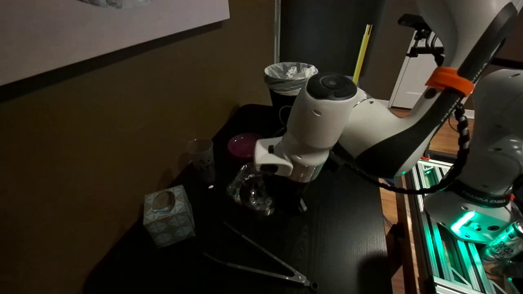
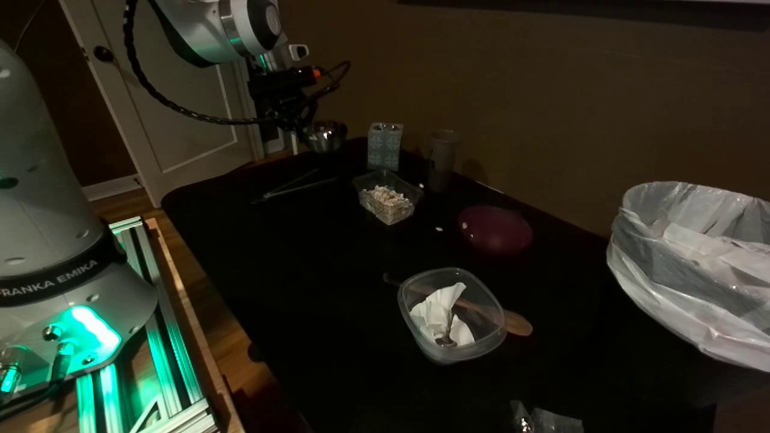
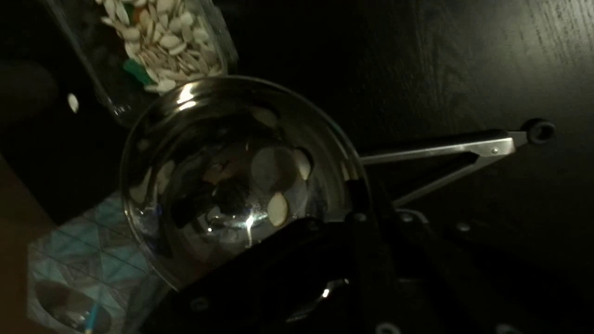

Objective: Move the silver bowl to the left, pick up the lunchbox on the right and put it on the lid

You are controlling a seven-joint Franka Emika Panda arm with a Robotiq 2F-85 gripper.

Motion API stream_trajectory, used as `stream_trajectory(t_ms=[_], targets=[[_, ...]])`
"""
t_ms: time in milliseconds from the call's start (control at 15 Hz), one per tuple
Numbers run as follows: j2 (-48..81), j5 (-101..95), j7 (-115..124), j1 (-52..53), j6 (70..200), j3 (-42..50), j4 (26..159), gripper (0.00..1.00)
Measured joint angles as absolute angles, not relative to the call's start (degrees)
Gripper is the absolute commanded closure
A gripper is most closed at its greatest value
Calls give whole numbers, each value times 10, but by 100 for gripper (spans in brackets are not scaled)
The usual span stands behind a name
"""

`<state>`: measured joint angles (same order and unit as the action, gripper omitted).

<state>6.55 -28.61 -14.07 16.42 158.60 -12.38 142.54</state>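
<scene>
The silver bowl (image 3: 232, 181) is a round shiny metal bowl with a few pale seeds inside. My gripper (image 3: 369, 197) is shut on its rim, one finger inside the wall and one outside. In an exterior view the bowl (image 2: 328, 137) hangs level above the table's far end, with the gripper (image 2: 302, 132) at its side. It also shows dimly in an exterior view (image 1: 258, 198). The lunchbox (image 2: 463, 350) is a clear whitish rounded container holding a crumpled white napkin and a spoon end, upright on the table. No lid can be made out.
A clear tray (image 2: 382, 177) of seeds stands by the bowl. Tongs (image 1: 282, 274) lie near the tissue box (image 1: 169, 220). A cup (image 2: 443, 157) and a magenta bowl (image 2: 496, 230) stand along the wall. A wooden spoon (image 2: 520, 323) lies by the lunchbox. A lined bin (image 2: 674, 300) stands beyond the edge.
</scene>
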Motion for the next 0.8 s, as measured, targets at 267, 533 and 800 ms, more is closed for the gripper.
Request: stream_trajectory(t_ms=[267, 533, 800], targets=[[116, -286, -219, 174, 1603, -147, 1394, 96], [131, -286, -238, 170, 1607, -147, 1386, 99], [168, -286, -279, 171, 1608, -156, 1348, 99]])
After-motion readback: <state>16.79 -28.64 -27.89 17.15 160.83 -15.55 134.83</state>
